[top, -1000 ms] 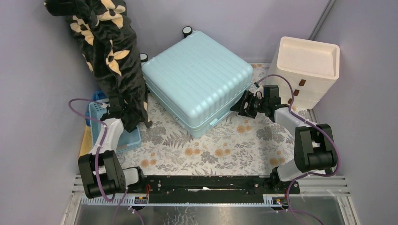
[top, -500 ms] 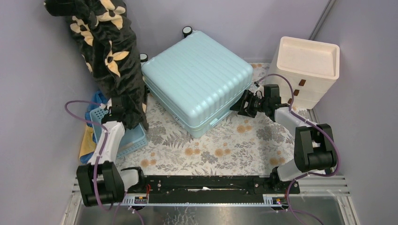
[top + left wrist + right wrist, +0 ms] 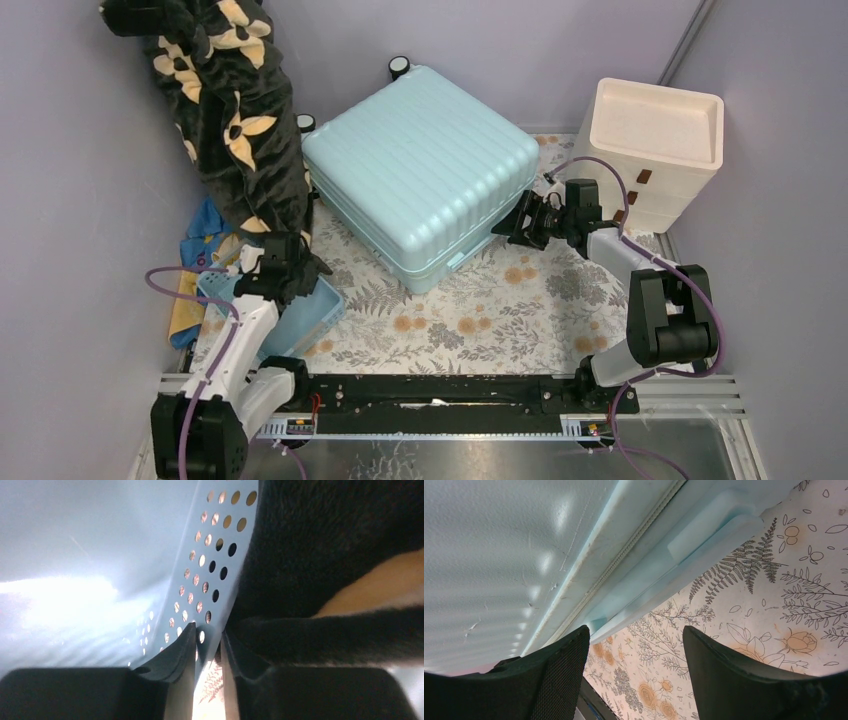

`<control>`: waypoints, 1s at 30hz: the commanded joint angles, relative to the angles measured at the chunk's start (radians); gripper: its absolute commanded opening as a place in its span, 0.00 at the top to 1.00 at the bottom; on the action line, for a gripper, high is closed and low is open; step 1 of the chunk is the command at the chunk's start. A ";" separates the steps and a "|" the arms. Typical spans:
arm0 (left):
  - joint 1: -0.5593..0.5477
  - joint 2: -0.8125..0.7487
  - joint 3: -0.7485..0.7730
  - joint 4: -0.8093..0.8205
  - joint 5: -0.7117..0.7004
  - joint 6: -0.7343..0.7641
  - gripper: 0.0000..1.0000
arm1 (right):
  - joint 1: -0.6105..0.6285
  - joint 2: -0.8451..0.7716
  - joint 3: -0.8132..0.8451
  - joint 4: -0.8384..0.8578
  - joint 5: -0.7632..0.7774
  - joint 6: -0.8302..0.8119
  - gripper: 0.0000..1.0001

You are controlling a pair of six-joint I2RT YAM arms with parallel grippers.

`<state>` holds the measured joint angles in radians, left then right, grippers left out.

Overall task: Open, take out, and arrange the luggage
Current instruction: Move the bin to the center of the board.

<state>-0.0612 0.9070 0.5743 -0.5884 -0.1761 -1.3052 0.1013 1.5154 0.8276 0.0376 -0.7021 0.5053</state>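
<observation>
**Top external view.** We find the luggage (image 3: 420,170) lying flat and closed on the floral mat (image 3: 480,310), in the far centre, with its wheels towards the back wall. The cream drawer unit (image 3: 655,150) stands to its right. The black floral fabric (image 3: 235,110) hangs at the far left, above the blue basket (image 3: 305,315). The left gripper (image 3: 283,262) sits at the basket's far rim. The right gripper (image 3: 518,225) is just beside the luggage's right-hand edge.

**Left wrist view.** We see the left gripper (image 3: 207,640) clamped on the perforated wall of the basket (image 3: 210,555). The black floral fabric (image 3: 325,545) lies against the right finger.

**Right wrist view.** We see the right gripper (image 3: 636,640) with its jaws wide apart and holding nothing. The luggage (image 3: 499,555) fills the upper left, its zipper (image 3: 624,555) running diagonally. The floral mat (image 3: 774,605) shows below.
</observation>
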 commanded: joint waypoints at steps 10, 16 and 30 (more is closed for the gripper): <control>-0.115 0.033 0.091 0.048 0.046 -0.059 0.48 | -0.038 -0.040 0.038 0.031 -0.039 -0.004 0.25; -0.115 0.041 0.087 0.039 0.040 -0.082 0.66 | -0.043 -0.043 0.038 0.030 -0.039 -0.005 0.24; -0.150 0.076 0.347 -0.086 -0.117 0.177 0.57 | -0.083 -0.062 0.041 0.031 -0.055 -0.016 0.24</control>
<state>-0.2031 1.0157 0.8154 -0.5854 -0.1677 -1.2884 0.0307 1.4891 0.8276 0.0372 -0.7265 0.5049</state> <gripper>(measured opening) 0.411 0.756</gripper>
